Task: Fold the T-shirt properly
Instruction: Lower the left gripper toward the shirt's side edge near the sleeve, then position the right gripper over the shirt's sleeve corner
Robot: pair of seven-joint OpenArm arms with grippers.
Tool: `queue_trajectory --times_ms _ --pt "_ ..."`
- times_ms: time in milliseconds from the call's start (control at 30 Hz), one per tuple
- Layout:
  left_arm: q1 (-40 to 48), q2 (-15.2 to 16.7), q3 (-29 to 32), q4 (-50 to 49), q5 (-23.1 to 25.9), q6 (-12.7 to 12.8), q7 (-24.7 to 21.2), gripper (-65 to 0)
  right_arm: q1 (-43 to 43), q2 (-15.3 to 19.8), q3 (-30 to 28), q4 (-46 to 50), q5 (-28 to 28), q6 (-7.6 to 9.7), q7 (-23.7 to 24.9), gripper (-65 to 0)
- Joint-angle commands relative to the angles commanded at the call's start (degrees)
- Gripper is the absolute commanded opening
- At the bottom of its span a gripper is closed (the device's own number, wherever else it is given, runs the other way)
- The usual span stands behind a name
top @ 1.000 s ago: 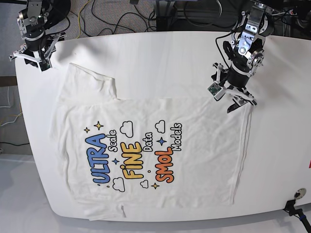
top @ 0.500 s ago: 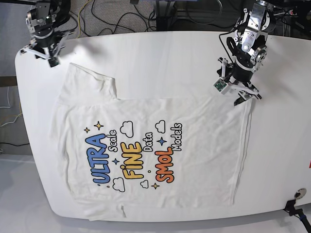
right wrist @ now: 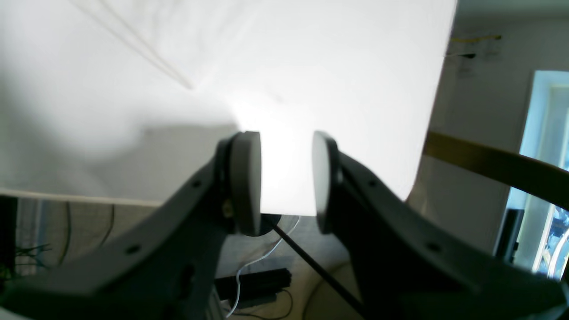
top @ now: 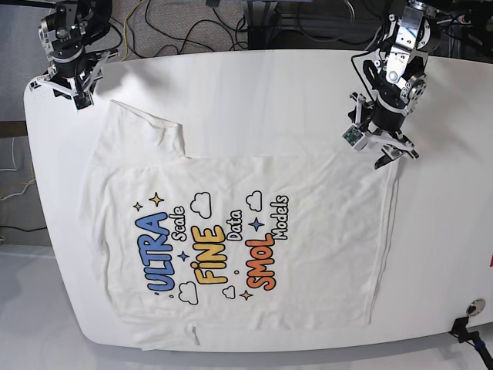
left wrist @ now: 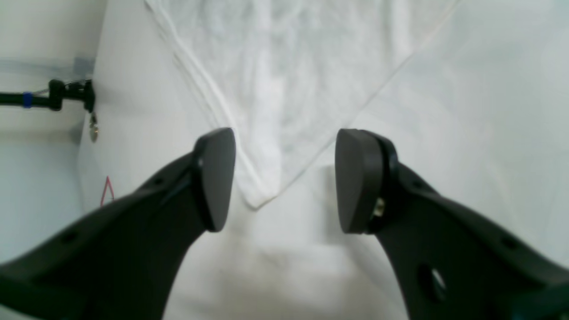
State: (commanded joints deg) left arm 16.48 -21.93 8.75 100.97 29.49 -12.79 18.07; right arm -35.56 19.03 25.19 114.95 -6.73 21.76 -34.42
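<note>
**Three views: one overhead, two at the wrists**

Most of the table (top: 254, 85) is seen from above in the base view. From each wrist, a close, low view is given past dark fingers (left wrist: 213, 178) (right wrist: 244, 178). The shirt (top: 231, 231) (left wrist: 284, 89) corner is shared by base and left wrist views.

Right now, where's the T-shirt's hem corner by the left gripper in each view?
Base: T-shirt hem corner at upper right, just below the left gripper.
Left wrist: corner at centre, between the open fingers.
Right wrist: that corner is not in view.
Shared landmark: the double-stitched hem line.
</note>
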Motion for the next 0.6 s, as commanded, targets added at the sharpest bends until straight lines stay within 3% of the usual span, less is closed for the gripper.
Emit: queue_trajectory --times_ms 100,233,367,467,600 --pt "0.0 0.0 0.0 0.0 0.0 0.0 0.0 -31.3 0.0 0.0 0.3 0.1 0.0 3.16 0.0 -46.3" --pt "0.0 0.0 0.0 0.0 -0.4 0.0 0.0 -31.3 0.5 -0.6 2.6 0.3 0.5 5.45 0.0 -46.3" --pt "0.0 0.2 -2.3 0.1 -4.2 -0.2 0.0 -31.3 4.3 -5.6 8.7 0.2 2.4 12.84 -0.1 -46.3" --pt "-0.1 0.4 -6.9 0.2 -10.6 -4.3 0.0 -31.3 7.1 -8.6 12.6 0.1 3.0 17.93 -0.2 -46.1" --pt "-0.1 0.4 -11.8 0.1 -16.3 -5.3 0.0 -31.3 7.9 -9.4 12.8 -0.1 3.4 18.24 -0.2 -46.1"
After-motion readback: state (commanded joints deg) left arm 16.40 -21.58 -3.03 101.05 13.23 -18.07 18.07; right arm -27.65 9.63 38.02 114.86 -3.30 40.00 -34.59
